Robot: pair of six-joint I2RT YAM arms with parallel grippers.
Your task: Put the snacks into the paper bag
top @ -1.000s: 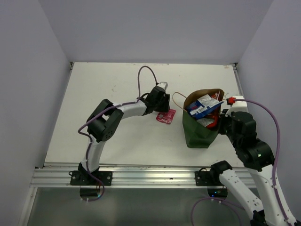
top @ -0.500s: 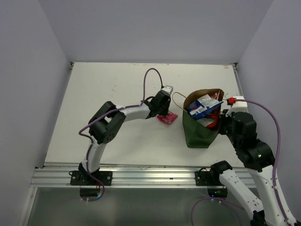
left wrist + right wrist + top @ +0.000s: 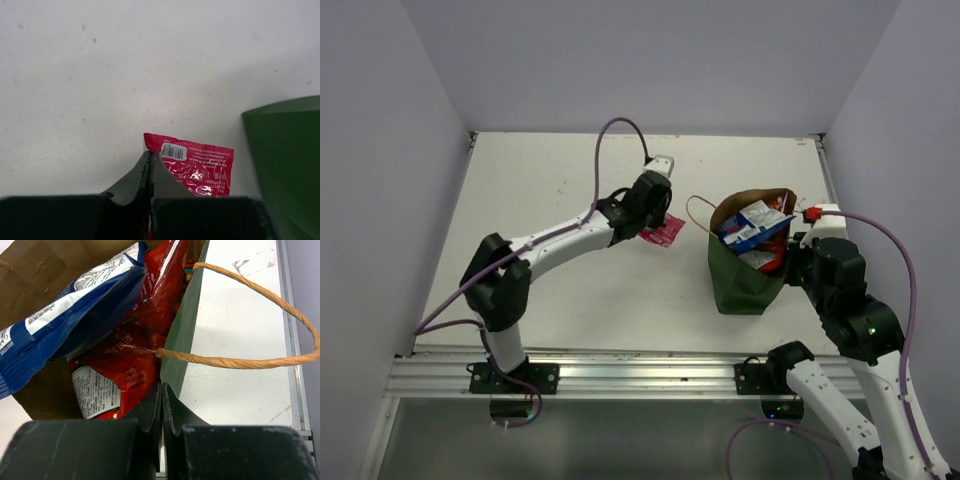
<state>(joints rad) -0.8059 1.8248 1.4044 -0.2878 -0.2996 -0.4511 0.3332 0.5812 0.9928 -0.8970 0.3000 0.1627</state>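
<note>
Pinching small pink sachet (image 3: 196, 163) by corner with left gripper (image 3: 151, 156): light, limp, slick foil, I judge; right gripper (image 3: 161, 388) clamped on paper bag (image 3: 183, 334) rim.

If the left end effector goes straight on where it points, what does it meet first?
Probably the white table, just beyond the small pink sachet the left end effector pinches; the green paper bag stands aside.
</note>
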